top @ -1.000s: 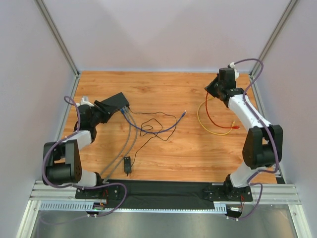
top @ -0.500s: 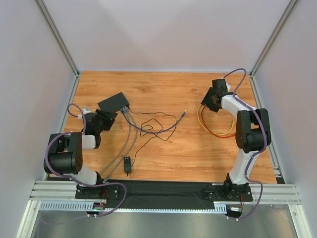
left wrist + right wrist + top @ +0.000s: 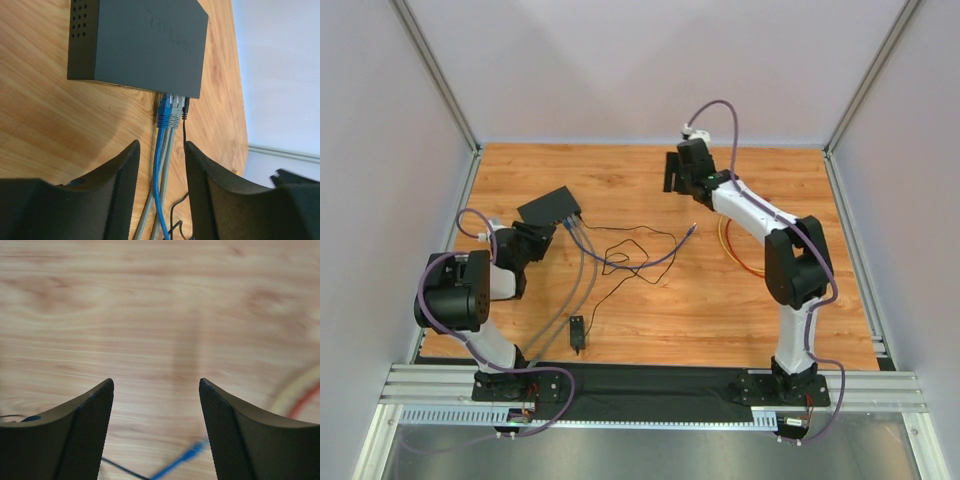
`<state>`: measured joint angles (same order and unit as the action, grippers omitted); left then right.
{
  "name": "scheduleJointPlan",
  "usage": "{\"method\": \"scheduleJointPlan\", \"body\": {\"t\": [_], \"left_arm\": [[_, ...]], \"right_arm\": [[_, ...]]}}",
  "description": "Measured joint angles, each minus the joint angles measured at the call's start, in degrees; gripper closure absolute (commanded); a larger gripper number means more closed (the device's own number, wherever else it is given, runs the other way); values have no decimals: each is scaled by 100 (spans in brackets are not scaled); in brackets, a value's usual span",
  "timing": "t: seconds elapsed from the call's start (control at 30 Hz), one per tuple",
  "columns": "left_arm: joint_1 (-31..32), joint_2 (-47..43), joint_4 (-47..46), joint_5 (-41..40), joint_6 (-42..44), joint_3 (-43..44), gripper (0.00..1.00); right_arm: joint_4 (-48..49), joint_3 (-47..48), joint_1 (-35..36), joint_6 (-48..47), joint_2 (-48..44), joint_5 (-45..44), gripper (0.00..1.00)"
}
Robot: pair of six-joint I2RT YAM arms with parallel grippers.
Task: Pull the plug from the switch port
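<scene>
Switch (image 3: pixel 135 45) lies just beyond the open left gripper (image 3: pixel 162 145), its cables (image 3: pixel 156 180) running between the fingers (image 3: pixel 120 185)

- Faint tone-on-tone lettering (image 3: pixel 171 31), apparently "TP-LINK", is the only mark that can be made out.
- It sits on the top face of the switch (image 3: pixel 125 45), just ahead of the left gripper (image 3: pixel 161 150).
</scene>
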<state>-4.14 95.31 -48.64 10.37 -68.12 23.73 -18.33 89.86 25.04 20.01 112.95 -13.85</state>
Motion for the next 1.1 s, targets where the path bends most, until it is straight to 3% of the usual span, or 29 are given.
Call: {"method": "scheduleJointPlan", "body": {"t": [0.17, 0.33, 0.5, 0.8, 1.1], "left_arm": [[22, 535, -409, 0, -221, 2, 53], [140, 831, -699, -20, -420, 48, 54], [260, 887, -748, -98, -514, 90, 53], [267, 1283, -1056, -105, -734, 365, 50], [267, 1604, -1550, -92, -968, 407, 50]], "right_arm": [[109, 1926, 564, -205, 1117, 916, 33], [160, 3071, 671, -37, 2240, 1821, 37], [299, 3429, 719, 393, 3038, 2616, 43], [721, 4330, 1001, 1062, 4030, 3871, 44], [776, 4712, 1093, 1012, 4430, 4288, 49]]}}
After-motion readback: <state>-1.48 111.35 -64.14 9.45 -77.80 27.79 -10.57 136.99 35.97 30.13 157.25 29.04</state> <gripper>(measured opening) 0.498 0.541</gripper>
